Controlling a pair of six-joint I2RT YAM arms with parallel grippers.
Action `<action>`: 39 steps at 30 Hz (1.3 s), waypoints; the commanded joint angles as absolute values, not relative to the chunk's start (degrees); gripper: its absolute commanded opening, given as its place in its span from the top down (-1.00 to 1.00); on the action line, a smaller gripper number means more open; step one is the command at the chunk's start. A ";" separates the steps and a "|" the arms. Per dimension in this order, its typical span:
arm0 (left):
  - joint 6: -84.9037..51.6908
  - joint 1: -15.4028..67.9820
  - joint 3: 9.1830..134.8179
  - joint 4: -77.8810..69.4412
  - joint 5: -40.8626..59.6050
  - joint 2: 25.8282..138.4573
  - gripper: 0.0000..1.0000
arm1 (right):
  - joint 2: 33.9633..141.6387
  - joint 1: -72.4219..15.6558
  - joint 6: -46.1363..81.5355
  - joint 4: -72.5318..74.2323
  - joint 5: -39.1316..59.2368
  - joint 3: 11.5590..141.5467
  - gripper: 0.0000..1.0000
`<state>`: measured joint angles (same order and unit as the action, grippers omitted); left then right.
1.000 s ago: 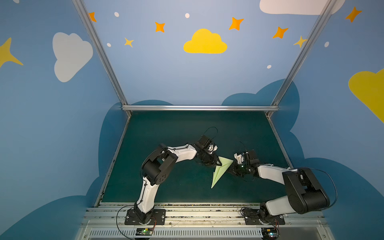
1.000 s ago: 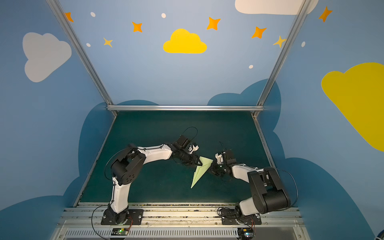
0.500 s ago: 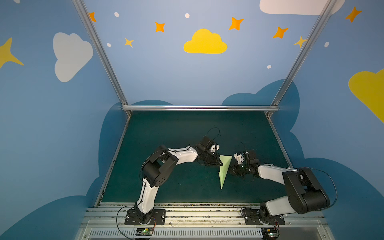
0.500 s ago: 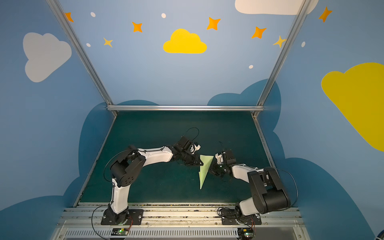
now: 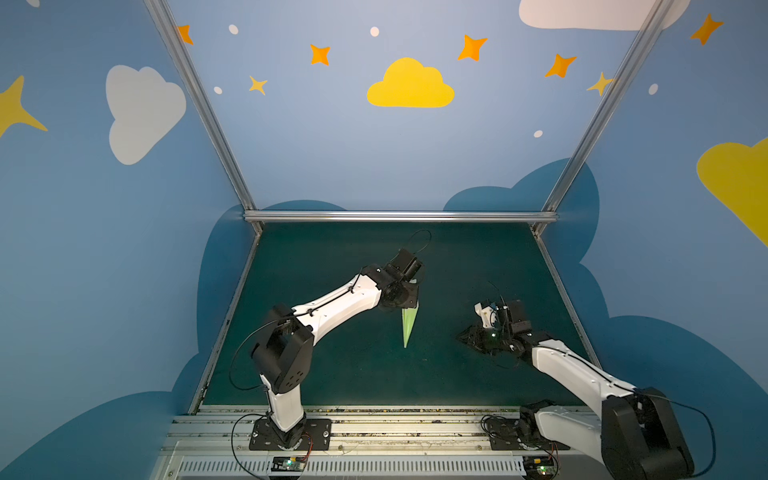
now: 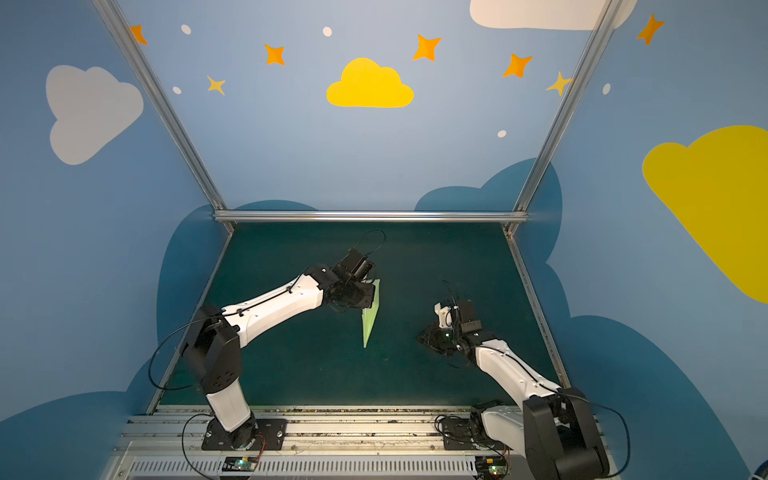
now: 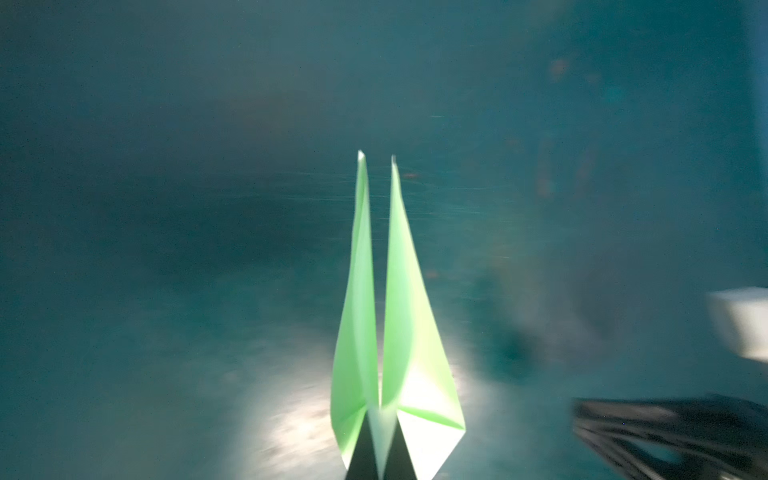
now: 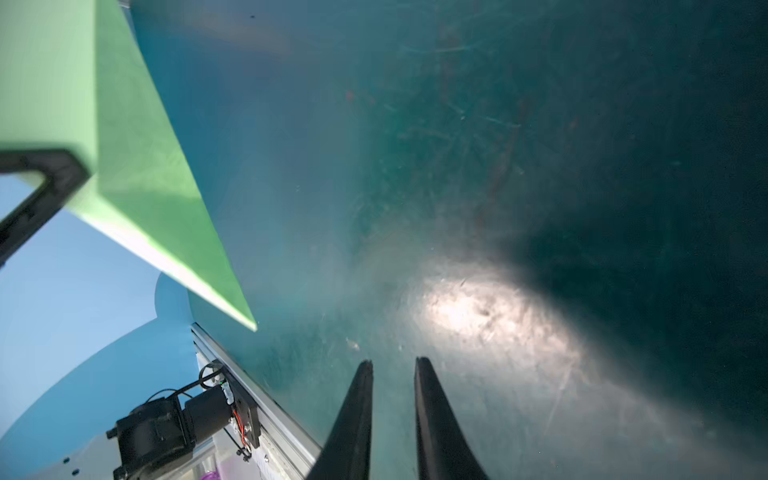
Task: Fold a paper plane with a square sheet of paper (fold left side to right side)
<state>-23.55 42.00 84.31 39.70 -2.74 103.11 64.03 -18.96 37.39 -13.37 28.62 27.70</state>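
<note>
the folding looks all but done: the sheet is already a narrow dart with lengthwise creases, so the step in hand is, by my reading, the close of the task, showing or setting down the finished plane. the next move probably calls for a low, slow carry and a gentle release so that the wings are not crushed and the creases do not spring apart. the pinch is at one end only, so the long free nose could swing or catch on the worktop [image 5: 332, 374].

nearest the base rail, the right hand [image 5: 461, 337] hovers low over the worktop, well apart from the paper. in the right wrist view its two dark fingers [image 8: 353, 415] stand a small gap apart with nothing between them, so it is slightly spread and empty.

a little farther in lies the nose of the paper plane [image 5: 409, 326], pointing toward the near edge in both top views. whether the tip touches the worktop i cannot tell. the body rises from there to the tail, and in the left wrist view the two wings [image 7: 395, 332] stand side by side with a slim gap between them.

farthest back, the left hand [image 5: 411, 301] is pressed together on the tail of the plane. its fingertips [image 7: 365, 453] pinch the centre fold, and it alone carries the paper.
</note>
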 commanded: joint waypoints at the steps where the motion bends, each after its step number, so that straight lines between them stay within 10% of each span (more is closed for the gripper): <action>1: -18.89 41.46 83.87 51.46 -14.51 105.43 0.93 | 61.15 -21.86 38.85 -16.50 26.61 26.90 0.60; 14: -18.49 40.76 81.85 49.63 -13.38 110.45 0.89 | 62.30 -30.16 43.16 -13.54 21.97 25.43 0.59; 25: -19.24 40.61 78.88 46.07 -10.25 111.53 0.12 | 63.87 -30.23 42.14 -13.95 21.71 27.07 0.66; 39: -22.67 41.74 74.96 42.92 -9.31 112.71 -0.34 | 65.72 -30.25 41.84 -13.45 21.97 28.35 0.68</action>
